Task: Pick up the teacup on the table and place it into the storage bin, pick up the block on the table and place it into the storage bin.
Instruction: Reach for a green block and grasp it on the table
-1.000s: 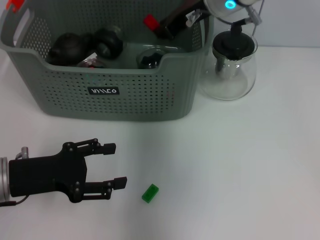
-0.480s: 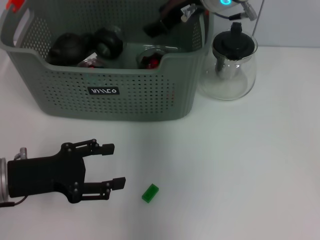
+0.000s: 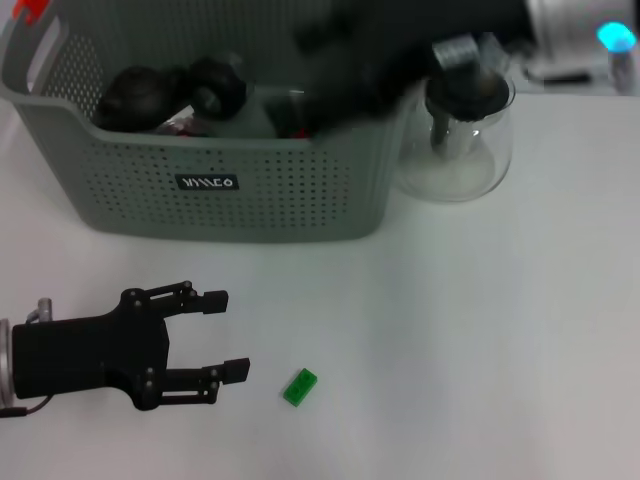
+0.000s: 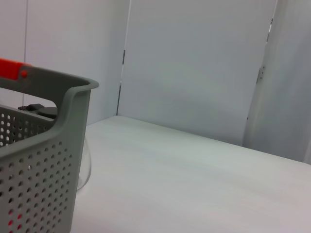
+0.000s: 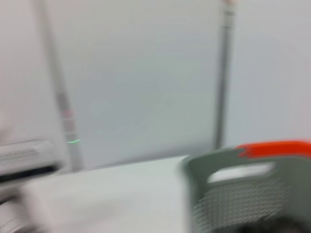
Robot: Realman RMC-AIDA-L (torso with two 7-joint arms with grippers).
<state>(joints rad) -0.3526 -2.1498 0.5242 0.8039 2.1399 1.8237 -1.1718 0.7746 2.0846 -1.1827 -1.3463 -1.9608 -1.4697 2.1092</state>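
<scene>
The small green block (image 3: 300, 387) lies on the white table near the front. My left gripper (image 3: 235, 333) hovers low over the table just left of the block, open, with nothing between its fingers. The grey perforated storage bin (image 3: 230, 185) stands at the back left with dark round items inside. Its corner and orange clip also appear in the left wrist view (image 4: 43, 145) and the right wrist view (image 5: 233, 194). My right gripper (image 3: 350, 60) is a dark moving blur over the bin's right rear corner. The teacup is hidden behind that blur.
A clear glass teapot with a black lid (image 3: 462, 135) stands right beside the bin's right wall. White table stretches to the right and front of the block. A pale wall rises behind the table.
My right arm has swept fast over the bin's right rear corner, its cyan light shifting to the right. The left gripper and the green block have stayed put.
</scene>
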